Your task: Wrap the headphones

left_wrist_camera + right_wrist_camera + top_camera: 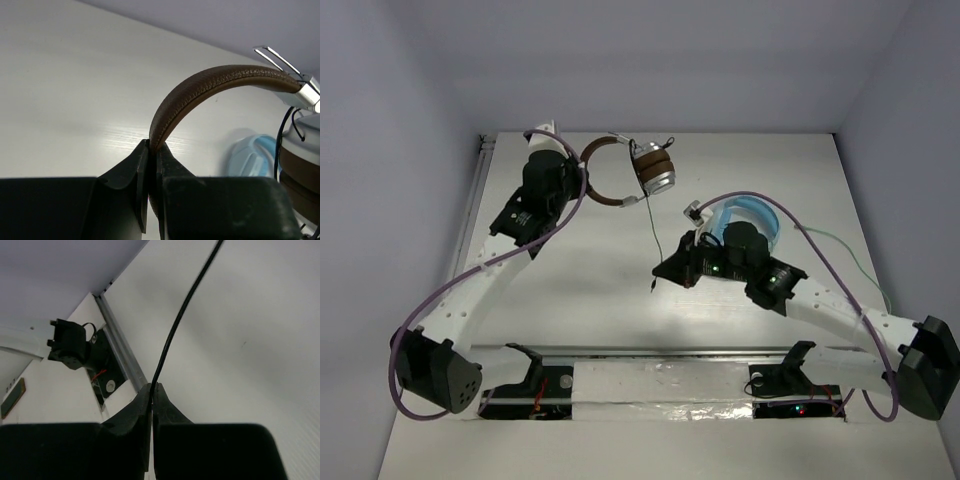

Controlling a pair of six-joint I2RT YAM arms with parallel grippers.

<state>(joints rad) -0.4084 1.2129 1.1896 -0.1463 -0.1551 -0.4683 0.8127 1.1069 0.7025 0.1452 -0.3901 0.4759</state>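
The headphones have a brown band of grained, leather-like, matt skin and ear cups of shiny silver metal. Their cable is smooth black. The table is matt white, faintly grained. The left claw and right claw look like matt black plastic.

From my overhead feed I see a light blue, bowl-like thing lying right of centre on the white surface. It is only partly visible to me, and a thin green cable runs from beside it toward the near right. A metal rail runs along the surface's left edge, and a shiny, crinkled silver strip lies across its near edge. Plain pale grey-lilac walls close the surface in on the left, far and right sides.
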